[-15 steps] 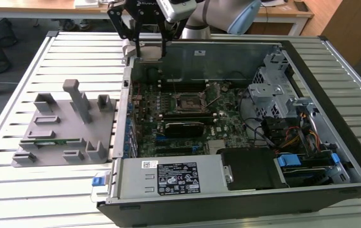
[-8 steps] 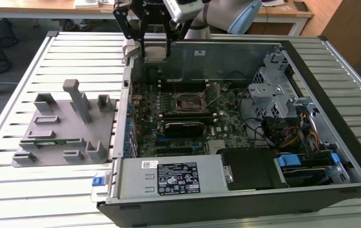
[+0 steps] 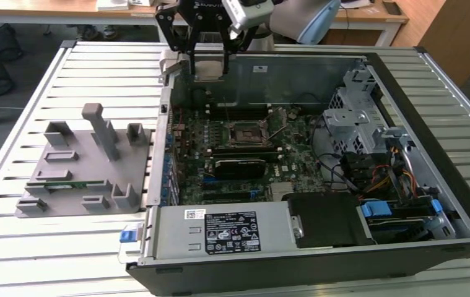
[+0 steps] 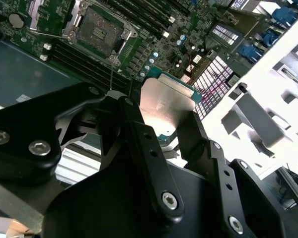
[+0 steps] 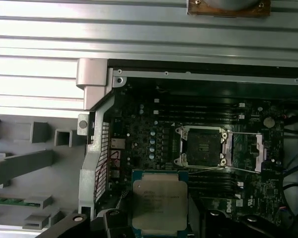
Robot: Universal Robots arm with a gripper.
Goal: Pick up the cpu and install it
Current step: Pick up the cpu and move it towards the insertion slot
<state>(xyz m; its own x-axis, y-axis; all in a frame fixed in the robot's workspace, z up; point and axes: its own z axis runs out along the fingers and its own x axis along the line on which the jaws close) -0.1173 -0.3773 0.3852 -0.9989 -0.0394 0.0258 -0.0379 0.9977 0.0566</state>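
While my black two-finger gripper (image 3: pixel 208 60) grips the small, flat, silver-topped square cpu (image 5: pixel 159 201) by opposite edges, I judge it light, stiff, slippery; edges suit holding, faces likely fragile.

case (image 3: pixel 301 272): on the table (image 3: pixel 94 74), toward its edge at the exterior view's right
fixture (image 3: pixel 32 207): on the table, beside the case
socket (image 3: pixel 244 132): in the case, mid-board
cpu (image 3: pixel 208 67): above the case's far-left part

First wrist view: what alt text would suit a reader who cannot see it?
The gripper holds the silver-topped cpu close to the camera, over an open computer's motherboard. The socket beyond it is empty.
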